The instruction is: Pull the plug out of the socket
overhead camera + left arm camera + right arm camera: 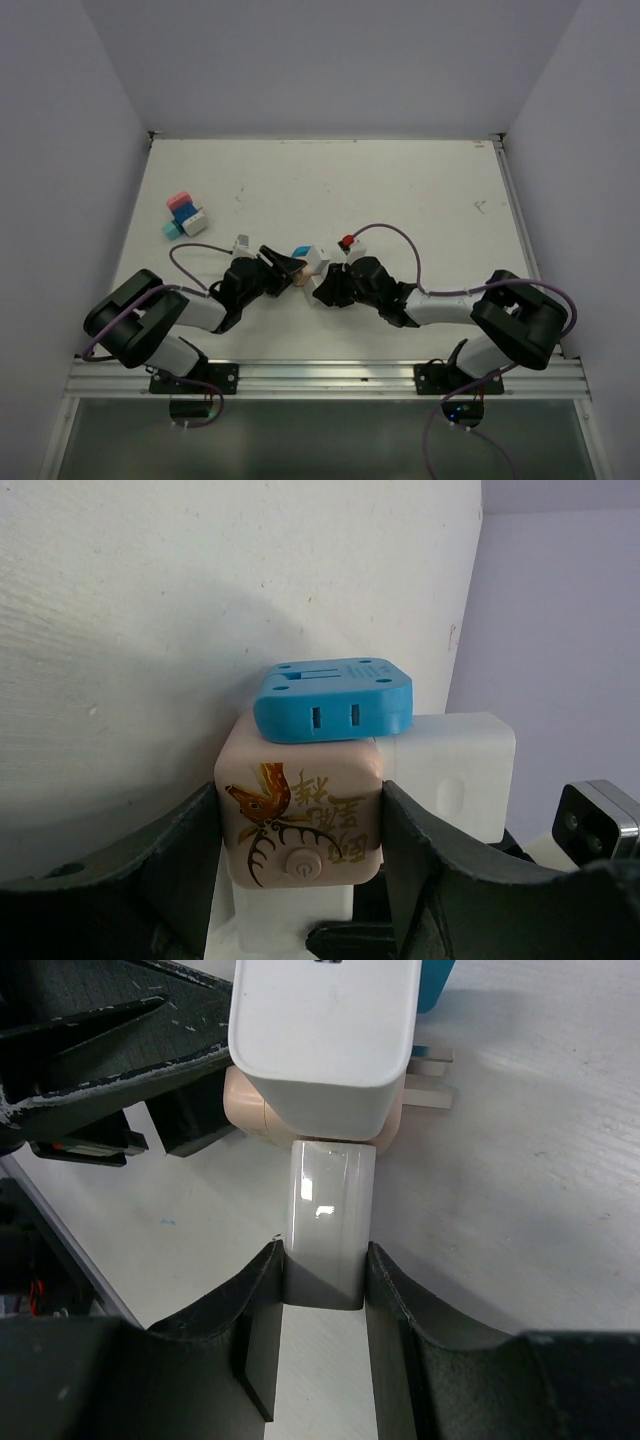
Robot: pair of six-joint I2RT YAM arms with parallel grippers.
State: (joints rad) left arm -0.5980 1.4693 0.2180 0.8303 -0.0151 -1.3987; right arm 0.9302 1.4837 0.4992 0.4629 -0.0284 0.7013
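— Which step is this?
— Grasp made, pull not yet done, I judge. Your right gripper [322, 1278] pinches the white plug [327, 1210], which looks seated in the beige socket cube [298, 820]. Your left gripper [298, 852] clamps that cube.
— Next?
— Draw the plug straight away from the cube, with your left bracing.

I have the socket cube [300, 800] mid-table, with the left gripper [300, 865] at its 9 o'clock. The plug [325, 1210] and right gripper [325, 1280] are at 4 o'clock. An adapter [299, 252] sits against it at 12 o'clock, and the blocks [185, 215] lie well off at 10 o'clock.
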